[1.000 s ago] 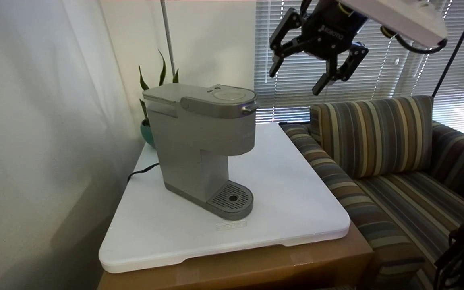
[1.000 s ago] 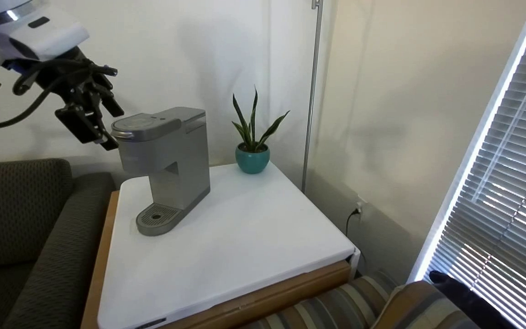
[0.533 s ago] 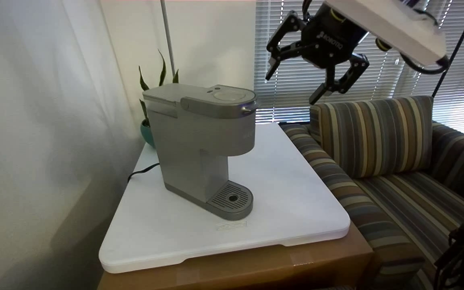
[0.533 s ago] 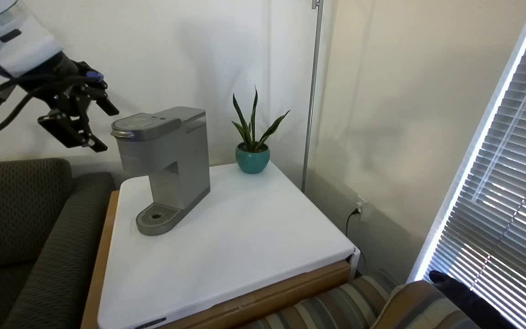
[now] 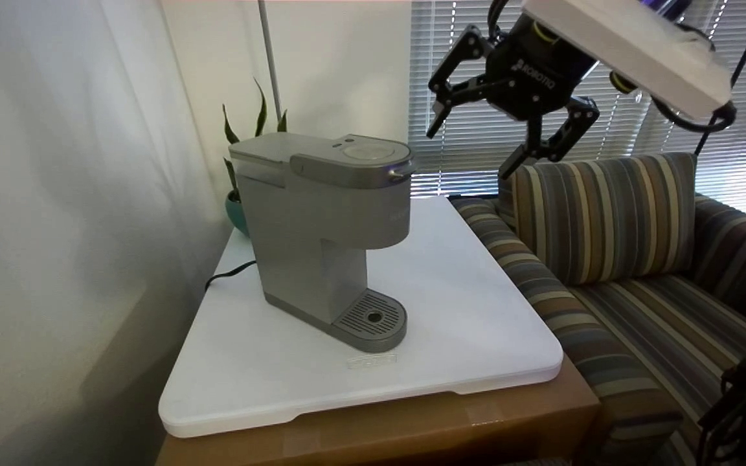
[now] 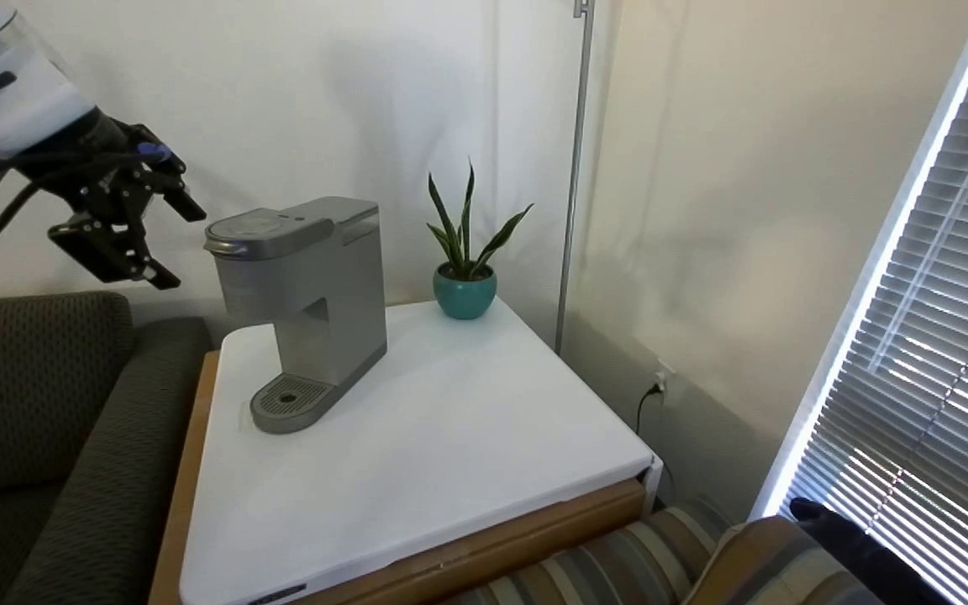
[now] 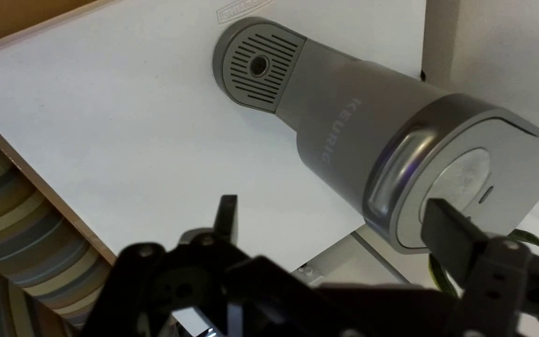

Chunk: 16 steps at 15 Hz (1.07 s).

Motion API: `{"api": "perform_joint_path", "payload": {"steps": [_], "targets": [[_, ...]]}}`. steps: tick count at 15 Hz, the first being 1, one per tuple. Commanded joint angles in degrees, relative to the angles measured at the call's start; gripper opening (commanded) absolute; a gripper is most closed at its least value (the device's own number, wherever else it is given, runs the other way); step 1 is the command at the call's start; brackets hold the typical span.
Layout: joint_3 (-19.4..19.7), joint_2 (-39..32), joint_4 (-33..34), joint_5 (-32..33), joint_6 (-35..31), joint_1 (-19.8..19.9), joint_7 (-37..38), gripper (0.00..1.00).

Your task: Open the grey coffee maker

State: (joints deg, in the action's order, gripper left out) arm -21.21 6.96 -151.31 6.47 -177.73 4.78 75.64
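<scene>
The grey coffee maker [image 5: 321, 207] stands upright on the white table with its top lid [image 5: 353, 155] closed. It shows in both exterior views [image 6: 333, 286] and in the wrist view [image 7: 344, 103]. A shiny handle [image 7: 403, 166] runs along the lid's front edge. My gripper [image 5: 469, 153] is wide open and empty, with its fingers angled down. It hangs in front of the lid's front edge at about lid height, apart from the machine in an exterior view [image 6: 186, 249]. In the wrist view the gripper [image 7: 332, 200] has one finger overlapping the lid's picture.
The white table [image 5: 463, 323] rests on a brown box [image 5: 379, 430]. A plant in a teal pot [image 6: 465, 294] stands at a table corner behind the machine. A striped armchair [image 5: 599, 220] and a dark sofa [image 6: 30, 395] flank the table. A black cord [image 5: 230, 272] trails behind the machine.
My gripper has drawn back from the front of the lid and sunk a little, its fingers tilting slightly up. It stays open. The coffee maker and its lid have not moved.
</scene>
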Motion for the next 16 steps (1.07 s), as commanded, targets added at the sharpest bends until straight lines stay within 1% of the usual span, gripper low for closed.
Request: {"api": "perform_joint_path", "payload": {"steps": [1, 2, 3, 9, 16], "targets": [[-1.96, -1.87, -0.55, 2.08, -5.24, 2.23, 3.48, 1.00], [-2.77, -1.41, -1.15, 2.83, -6.98, 3.35, 4.97, 1.00], [-0.98, -0.42, -0.23, 0.67, -2.99, 0.61, 2.40, 1.00], [-1.50, -0.56, -0.08, 1.12, -3.12, 1.03, 3.39, 1.00], [-3.79, -2.08, -1.20, 1.54, -10.48, 4.16, 9.06, 1.00]]}}
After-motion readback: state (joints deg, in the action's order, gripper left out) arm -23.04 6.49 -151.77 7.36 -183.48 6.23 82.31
